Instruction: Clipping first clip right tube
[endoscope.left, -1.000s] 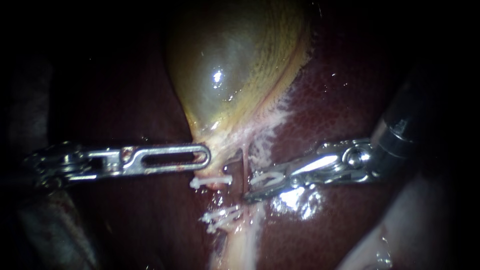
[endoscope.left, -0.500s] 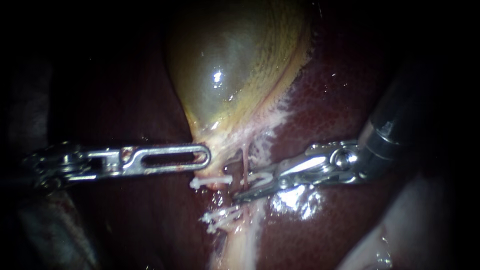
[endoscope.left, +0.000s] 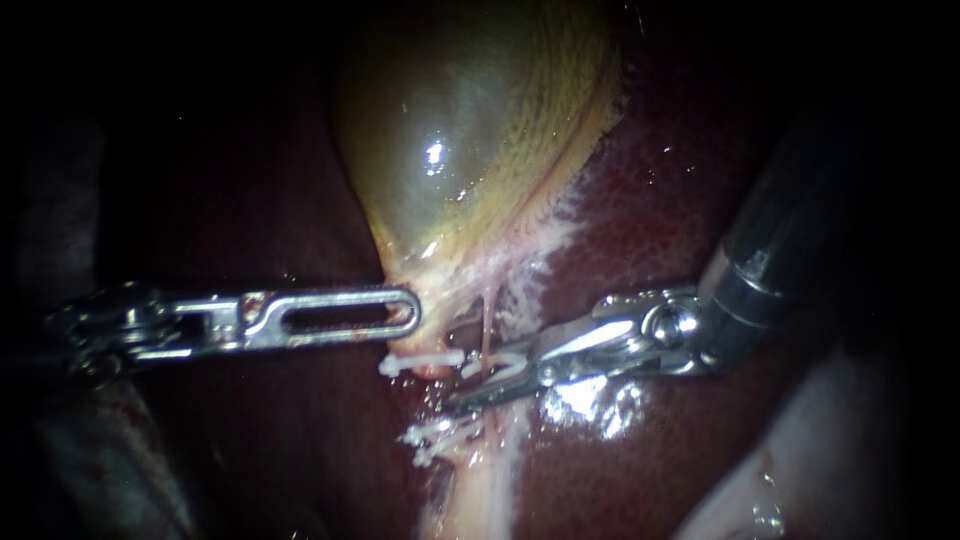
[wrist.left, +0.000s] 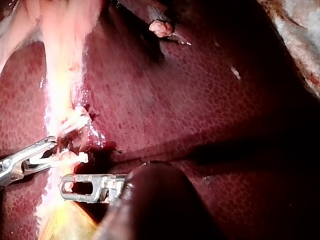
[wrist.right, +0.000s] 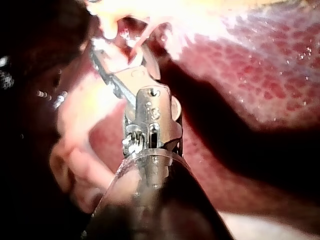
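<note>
Tube first: right tube (endoscope.left: 487, 322) runs thin and pink down from the gallbladder (endoscope.left: 450, 150) neck, over the liver (endoscope.left: 660, 220). My right instrument (endoscope.left: 470, 380) grips a white clip (endoscope.left: 497, 366) in its jaws, mouth at that tube; can't tell if fully around it. My left instrument (endoscope.left: 412, 316) is clamped on the gallbladder neck. Placed clip (endoscope.left: 425, 358) sits just beside, lower clip (endoscope.left: 440, 433) beneath.

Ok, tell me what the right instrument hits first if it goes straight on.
Probably the thin right tube: the right instrument, carrying a loaded clip in its jaws, looks level with it. Next beyond is the clip on the left tube; depth is unclear.
</note>
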